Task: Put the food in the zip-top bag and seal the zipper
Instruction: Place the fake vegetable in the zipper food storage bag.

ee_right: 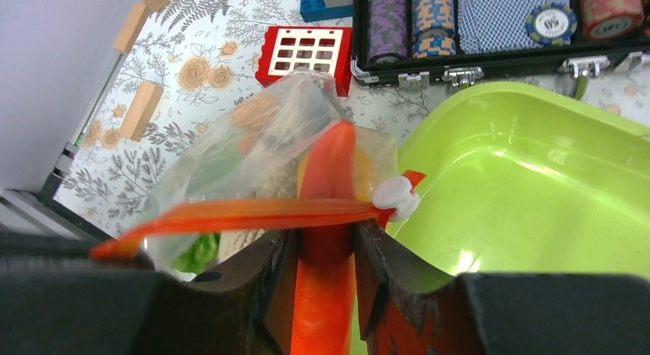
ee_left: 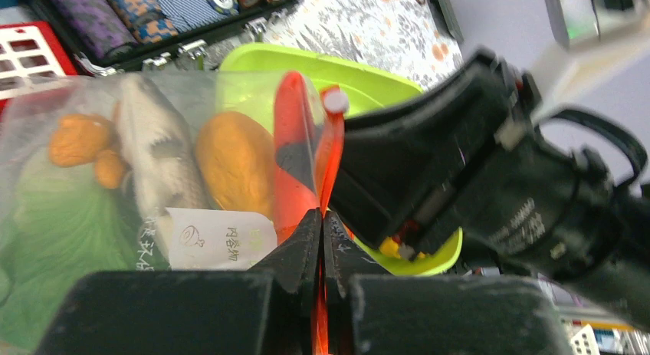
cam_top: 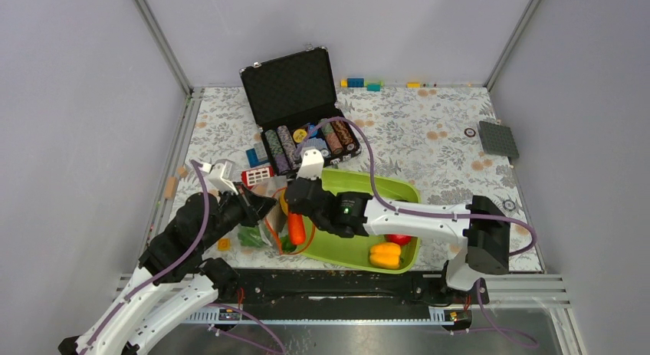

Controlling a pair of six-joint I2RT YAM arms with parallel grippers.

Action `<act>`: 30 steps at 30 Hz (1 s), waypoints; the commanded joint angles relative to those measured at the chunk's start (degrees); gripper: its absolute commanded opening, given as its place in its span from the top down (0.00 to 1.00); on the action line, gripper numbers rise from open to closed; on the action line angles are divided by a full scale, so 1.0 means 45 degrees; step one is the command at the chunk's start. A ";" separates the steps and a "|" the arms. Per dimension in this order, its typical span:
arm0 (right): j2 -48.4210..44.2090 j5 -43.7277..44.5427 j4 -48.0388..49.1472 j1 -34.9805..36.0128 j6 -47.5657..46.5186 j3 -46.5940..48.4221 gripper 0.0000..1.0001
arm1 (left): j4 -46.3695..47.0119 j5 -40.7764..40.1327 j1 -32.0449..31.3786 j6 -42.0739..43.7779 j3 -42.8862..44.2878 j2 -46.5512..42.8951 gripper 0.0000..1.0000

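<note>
one zip-top bag (ee_right: 253,133) with one zipper (ee_right: 253,213) is lying left of centre, one silver fish (ee_left: 157,152) and one green lettuce (ee_left: 54,232) showing through it. one carrot (ee_right: 326,240) is standing at its mouth. one lime-green tray (cam_top: 391,188) is holding one red apple (cam_top: 398,238) and one or two yellow-orange peppers (cam_top: 385,254). one black case (cam_top: 291,87) is lying open, upper centre. three small bricks (cam_top: 373,86) are lining the top edge, one grey plate (cam_top: 498,139) is lying upper right, three wooden blocks (ee_right: 142,110) upper left.

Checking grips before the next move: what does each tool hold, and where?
The right tool grips the carrot partway along its length. The left tool is shut on the zipper, pinching the strip itself.
</note>
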 commanded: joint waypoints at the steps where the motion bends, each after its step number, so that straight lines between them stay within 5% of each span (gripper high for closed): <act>1: 0.0524 -0.0516 -0.1452 -0.0761 0.1679 0.1143 0.96 | 0.0947 0.2035 0.0002 0.0326 -0.0028 -0.0001 1.00; 5: 0.0580 -0.1487 -0.1356 -0.0862 0.1329 0.1670 0.89 | 0.0755 0.1760 -0.0015 0.0195 -0.0113 0.0057 1.00; 17: -0.3168 -0.4536 0.2298 -0.0870 -0.3364 -0.1674 0.01 | 0.1444 -0.2058 -0.0015 -0.0381 -0.0125 -0.0397 1.00; 21: -0.4281 -0.5567 0.1512 -0.1082 -0.4091 -0.2228 0.00 | 0.1502 -0.2632 -0.0012 -0.0243 0.0004 -0.0119 1.00; 30: -0.5778 -0.5971 -0.6170 -0.3674 -0.2233 -0.2841 0.00 | 0.1431 -0.2877 -0.0013 0.0306 0.0044 -0.0097 1.00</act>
